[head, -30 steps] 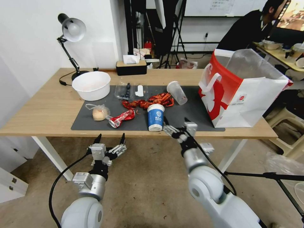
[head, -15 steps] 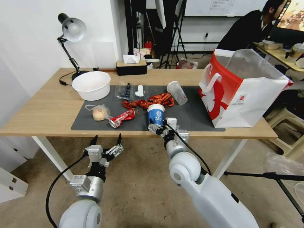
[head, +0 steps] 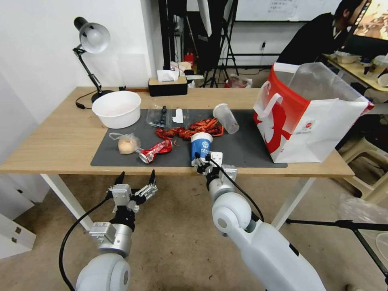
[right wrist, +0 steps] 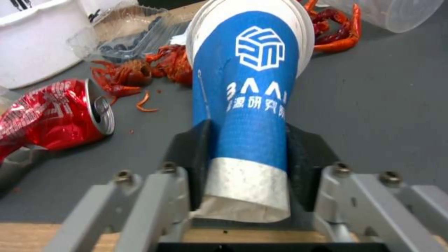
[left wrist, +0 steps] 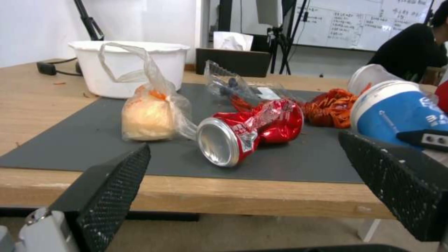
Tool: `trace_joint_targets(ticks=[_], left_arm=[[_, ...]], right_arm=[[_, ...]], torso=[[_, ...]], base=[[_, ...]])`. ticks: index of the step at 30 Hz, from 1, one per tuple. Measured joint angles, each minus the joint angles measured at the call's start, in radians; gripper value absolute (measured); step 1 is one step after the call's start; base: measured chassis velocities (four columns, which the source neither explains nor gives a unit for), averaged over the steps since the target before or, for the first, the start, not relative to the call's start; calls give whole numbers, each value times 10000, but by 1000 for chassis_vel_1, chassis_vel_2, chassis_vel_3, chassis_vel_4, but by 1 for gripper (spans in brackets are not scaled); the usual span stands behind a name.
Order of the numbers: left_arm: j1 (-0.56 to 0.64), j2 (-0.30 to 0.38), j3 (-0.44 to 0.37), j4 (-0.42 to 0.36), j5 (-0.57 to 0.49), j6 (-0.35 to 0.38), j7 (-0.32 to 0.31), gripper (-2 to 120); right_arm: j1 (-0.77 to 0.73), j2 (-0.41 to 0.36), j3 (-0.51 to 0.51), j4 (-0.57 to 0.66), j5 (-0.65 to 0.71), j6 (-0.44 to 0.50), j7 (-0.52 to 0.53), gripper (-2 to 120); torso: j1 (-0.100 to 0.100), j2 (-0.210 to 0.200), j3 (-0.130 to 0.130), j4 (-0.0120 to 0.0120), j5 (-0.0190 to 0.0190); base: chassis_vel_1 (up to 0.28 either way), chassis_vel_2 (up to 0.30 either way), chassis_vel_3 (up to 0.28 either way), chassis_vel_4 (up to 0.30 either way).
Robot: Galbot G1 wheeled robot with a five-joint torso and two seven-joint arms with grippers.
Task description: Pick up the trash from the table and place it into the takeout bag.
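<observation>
My right gripper (head: 203, 161) is shut on the base of the blue-and-white paper cup (head: 201, 144) at the mat's front edge. Its fingers (right wrist: 198, 150) squeeze the cup (right wrist: 247, 94), which leans away from me. The rest of the trash lies on the dark mat (head: 250, 145): a crushed red can (head: 157, 150), a clear bag with a pale orange lump (head: 126, 143), red crayfish shells (head: 188, 130) and a clear plastic cup (head: 226, 117) on its side. The red-and-white takeout bag (head: 311, 117) stands open at the table's right end. My left gripper (head: 136, 178) is held open in front of the table (head: 60, 137) edge, facing the can (left wrist: 250, 131).
A white bowl (head: 117, 108), a clear box with dark berries (head: 161, 116), a desk lamp (head: 92, 38) and a black tissue box (head: 167, 85) stand toward the back. A person sits at a desk behind the bag. A tripod leg (head: 343, 224) crosses the floor at right.
My right gripper moved left to the paper cup and shut on its base; the cup now tilts and has shifted slightly. The left arm shifted a little.
</observation>
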Motion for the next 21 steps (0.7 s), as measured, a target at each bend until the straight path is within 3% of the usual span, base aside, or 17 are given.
trace_joint_targets(ticks=[3,13,21], left_arm=[[-1,10,-2,6,0,0,-3,100],[28,7,-1,12,-3,-11,-8,100],[70,-23,42,15,70,-45,-9,100]], right_arm=[[-79,-32,84,121,33,56,-42,25],[-431,-478,1175,1184,38,1774,-1992,4],[-410,-975,2810,2020,252,2161,-2939,4]], torso=[[0,-1,0,-1,0],[0,0,0,-1,1],[0,0,0,-1,2]], base=[[0,0,0,0],[0,0,0,0],[0,0,0,0]])
